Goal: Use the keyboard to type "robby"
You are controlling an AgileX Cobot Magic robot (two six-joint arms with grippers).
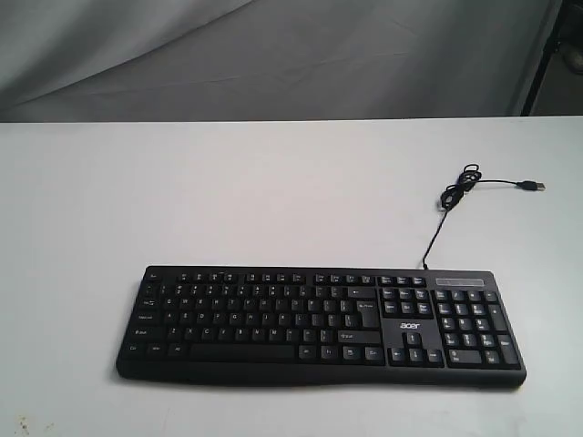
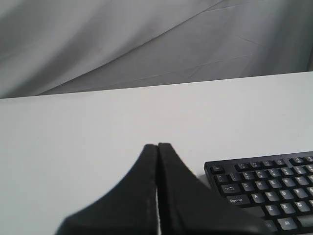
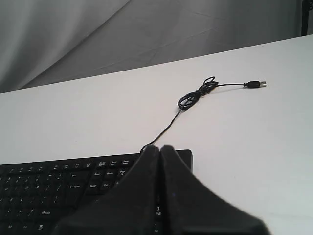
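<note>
The black keyboard with white legends and an "acer" logo lies flat near the table's front edge. Its thin black USB cable runs from the back edge to a loose coil and a free plug. Neither arm shows in the exterior view. In the left wrist view my left gripper is shut, hanging off the keyboard's Esc-side end above bare table. In the right wrist view my right gripper is shut too, over the number-pad end of the keyboard, hiding most of that pad.
The white table stretches wide behind and beside the keyboard. A grey cloth backdrop hangs behind the table's far edge. A dark stand leg shows at the far right.
</note>
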